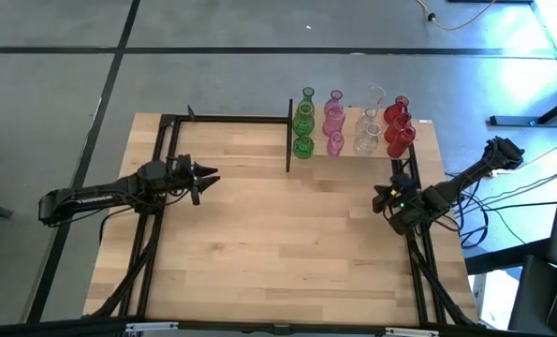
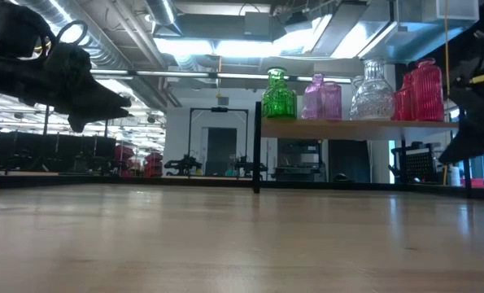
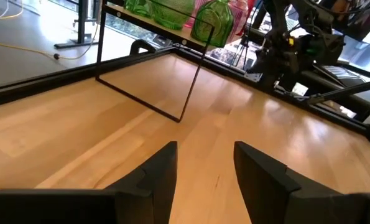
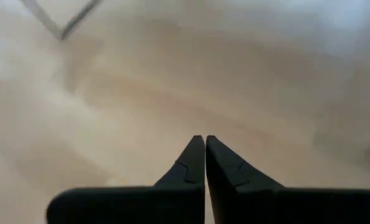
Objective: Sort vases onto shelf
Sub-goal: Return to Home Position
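Vases point(image 2: 279, 96) upright, necks up, 4 rows on shelf point(image 2: 355, 128)

You're seeing green vases point(image 1: 303, 122), ribbed, glowing at the left edge of the shelf point(image 2: 355, 128); pink vases point(image 1: 334, 120) following; clear vases point(image 1: 368, 131), facet-patterned, next; red vases point(image 1: 399, 126), ribbed, closing its right edge. Shelf showing light wood, black-framed.

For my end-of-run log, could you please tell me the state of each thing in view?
green vases: upright on the shelf
pink vases: upright on the shelf
clear vases: upright on the shelf
red vases: upright on the shelf
shelf: loaded, vases grouped by colour
left gripper: open, empty, above the table
right gripper: shut, empty, near the red vases
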### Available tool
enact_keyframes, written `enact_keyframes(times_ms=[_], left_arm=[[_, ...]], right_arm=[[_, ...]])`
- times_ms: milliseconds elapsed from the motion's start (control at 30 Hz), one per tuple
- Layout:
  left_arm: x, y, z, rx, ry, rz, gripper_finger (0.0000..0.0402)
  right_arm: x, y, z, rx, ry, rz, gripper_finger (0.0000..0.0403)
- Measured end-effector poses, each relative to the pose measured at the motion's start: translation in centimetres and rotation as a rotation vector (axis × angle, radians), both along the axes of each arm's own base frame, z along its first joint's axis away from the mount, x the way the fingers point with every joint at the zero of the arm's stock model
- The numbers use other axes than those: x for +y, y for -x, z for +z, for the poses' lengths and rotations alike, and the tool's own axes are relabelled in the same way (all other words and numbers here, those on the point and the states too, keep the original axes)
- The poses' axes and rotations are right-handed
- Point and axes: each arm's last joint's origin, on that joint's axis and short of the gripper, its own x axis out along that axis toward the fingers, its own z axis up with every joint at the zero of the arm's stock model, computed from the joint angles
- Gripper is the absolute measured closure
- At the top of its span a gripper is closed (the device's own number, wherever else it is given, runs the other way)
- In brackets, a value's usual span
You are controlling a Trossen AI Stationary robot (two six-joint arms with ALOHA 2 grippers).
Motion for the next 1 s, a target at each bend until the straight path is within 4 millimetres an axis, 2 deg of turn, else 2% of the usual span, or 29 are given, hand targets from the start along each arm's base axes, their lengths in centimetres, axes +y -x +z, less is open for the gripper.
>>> enact_keyframes(times_ms=[167,767,1000], left_arm=[[0.00,0.00,0.00,0.000,0.000,0.001,0.0250],[0.00,0.00,0.00,0.000,0.000,0.002,0.0250],[0.01,0.00,0.00,0.000,0.000,0.002,0.0250]], right_arm=[[0.44,-0.31,-0.12,0.068,-0.056,0.088,0.0403],[0.51,-0.33,-0.15,0.087,-0.062,0.110,0.0403],[0.38,-0.07,0.60,-0.022,-0.141,0.155,0.0403]])
